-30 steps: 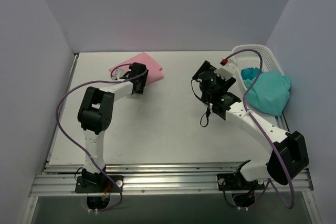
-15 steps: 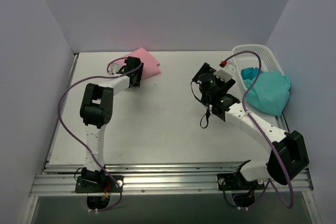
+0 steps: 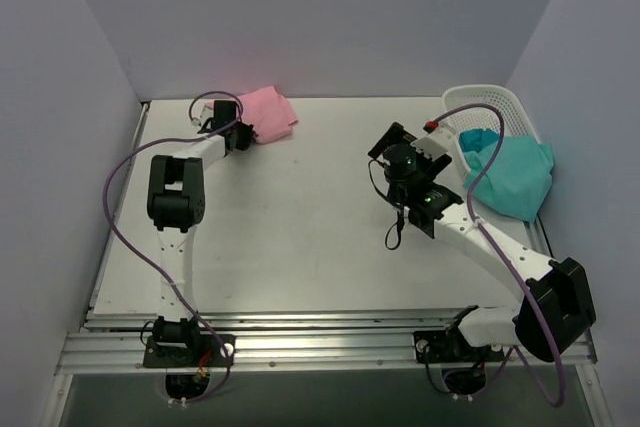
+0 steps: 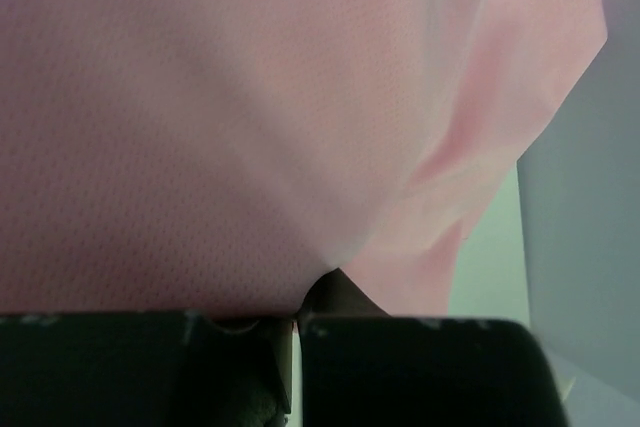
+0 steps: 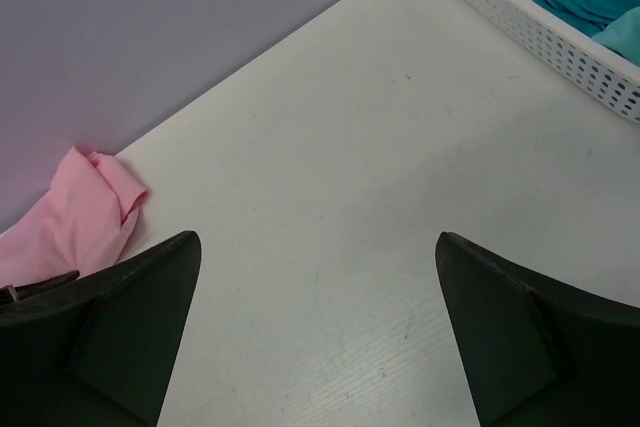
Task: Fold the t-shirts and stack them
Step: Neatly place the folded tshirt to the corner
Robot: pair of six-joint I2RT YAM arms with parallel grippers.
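Jaws of the left gripper [image 4: 296,325] are clamping the pink t-shirt [image 3: 268,112], lying just ahead in the far-left corner; the right gripper [image 5: 317,242], spread wide, is hovering nearer the teal t-shirt [image 3: 512,175].

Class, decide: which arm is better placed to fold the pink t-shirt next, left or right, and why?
Left, probably. The left tool is shut on the pink t-shirt; the right tool hangs open over the table, well away from it.

no readable text, no brand marks, no numbers or signs on anything shown
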